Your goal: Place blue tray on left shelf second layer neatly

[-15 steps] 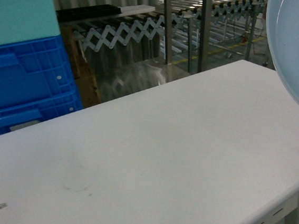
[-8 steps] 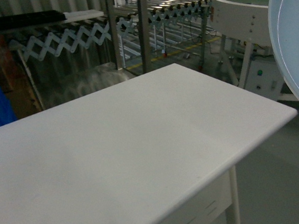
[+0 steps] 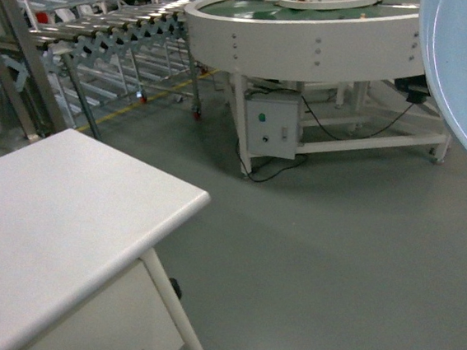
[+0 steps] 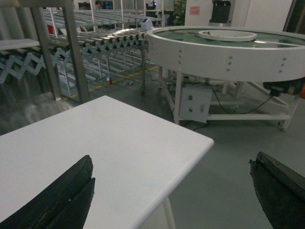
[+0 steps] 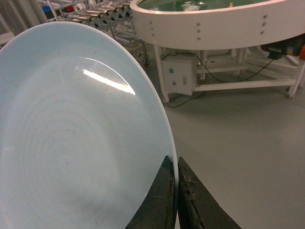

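While the shelf is not in view: the carry is judged unfinished.
Blue tray [image 5: 81, 138]: fills left of the right wrist view, standing on edge.
Right gripper [image 5: 177, 177]: clamped on the tray's lower right rim.
Left gripper [image 4: 171, 191]: fingers wide apart, empty, above the white table [image 4: 109, 143].

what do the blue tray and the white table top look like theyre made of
Blue tray: probably glossy moulded plastic, going by the sharp light streak and faint concentric rings; glazed ceramic is possible. Table top: a smooth matte white slab with a rounded edge, likely laminate or painted board.
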